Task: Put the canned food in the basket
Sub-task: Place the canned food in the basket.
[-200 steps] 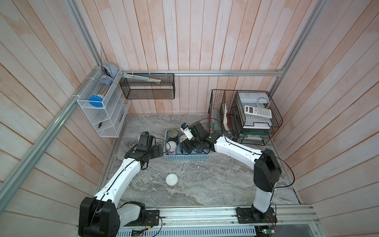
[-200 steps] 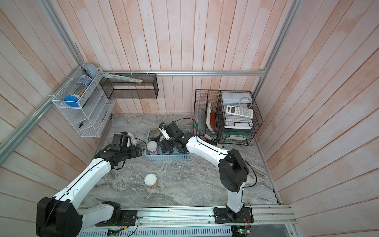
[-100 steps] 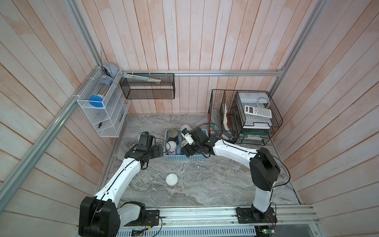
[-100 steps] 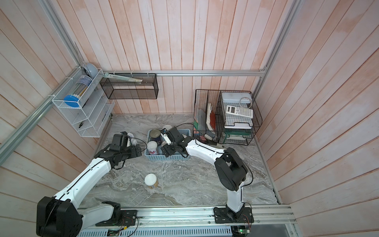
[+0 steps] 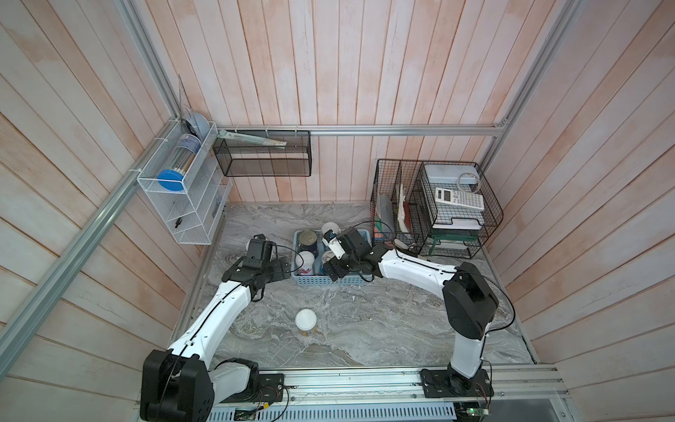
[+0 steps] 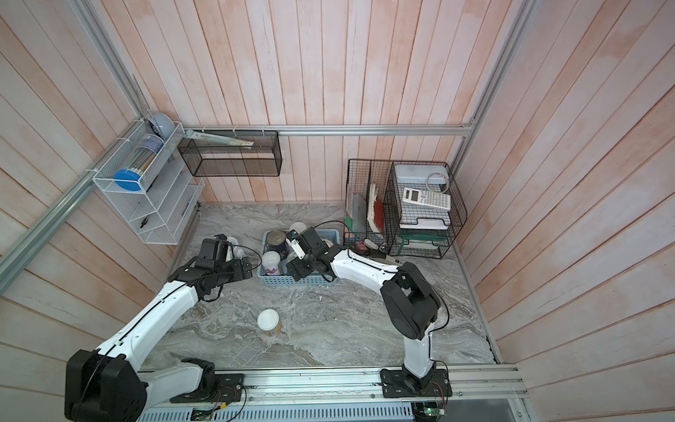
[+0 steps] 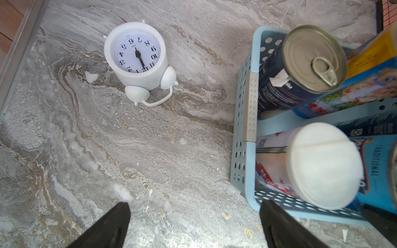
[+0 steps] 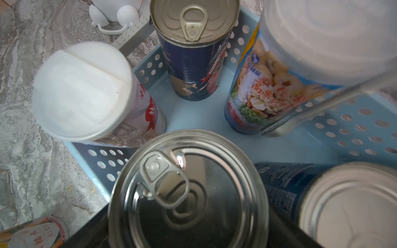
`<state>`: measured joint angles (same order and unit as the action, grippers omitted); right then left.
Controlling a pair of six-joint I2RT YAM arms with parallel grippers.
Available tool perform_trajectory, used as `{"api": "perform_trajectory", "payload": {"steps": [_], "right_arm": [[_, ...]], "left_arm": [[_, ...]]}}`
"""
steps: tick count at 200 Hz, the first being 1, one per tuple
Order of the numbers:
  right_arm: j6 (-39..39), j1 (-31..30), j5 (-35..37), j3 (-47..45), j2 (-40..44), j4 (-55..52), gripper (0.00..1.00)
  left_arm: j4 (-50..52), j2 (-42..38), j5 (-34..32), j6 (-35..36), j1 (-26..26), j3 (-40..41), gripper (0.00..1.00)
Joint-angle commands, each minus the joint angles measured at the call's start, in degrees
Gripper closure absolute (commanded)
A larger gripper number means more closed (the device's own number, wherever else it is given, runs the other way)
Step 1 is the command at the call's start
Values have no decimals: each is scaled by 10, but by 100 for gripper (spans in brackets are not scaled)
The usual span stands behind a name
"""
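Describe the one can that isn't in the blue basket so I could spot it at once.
On the grey marble table, find the light blue basket. Nearer the front rail, the can stands upright and alone on bare marble. White-lidded with a yellowish label, it is the only can outside the basket.

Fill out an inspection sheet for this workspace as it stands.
Surface: marble-look table, few pale flecks.
Job's things: blue basket holds four cans; a fifth, the pull-tab can, sits in the right gripper there; white-lidded can stands outside on the table.
Clutter: white alarm clock lying beside the basket.
Grippers: left gripper open, empty; right closed on the pull-tab can.
Cables: black cables loop at both wrists.
Surroundings: slatted walls, wire shelf, black wire racks with calculator.
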<state>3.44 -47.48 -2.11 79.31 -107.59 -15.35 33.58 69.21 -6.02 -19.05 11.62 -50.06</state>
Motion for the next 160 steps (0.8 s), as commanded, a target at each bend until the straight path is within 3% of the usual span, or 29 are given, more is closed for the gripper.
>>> {"api": "perform_trajectory", "payload": {"steps": [1,56,106,160], "right_arm": [[15,-9,-44,-12,53,44,22],[10,-23,-78,-71,127,102,10],[11,-22,-97,-49,93,87,7],[-19,-21,-68,92,-4,-86,9]], "left_arm": [[-9,0,-1,9,-2,8,0],[-9,-3,-1,9,-2,8,0],[-8,-6,0,9,-3,8,0],[-9,-9,2,9,-3,8,0]]}}
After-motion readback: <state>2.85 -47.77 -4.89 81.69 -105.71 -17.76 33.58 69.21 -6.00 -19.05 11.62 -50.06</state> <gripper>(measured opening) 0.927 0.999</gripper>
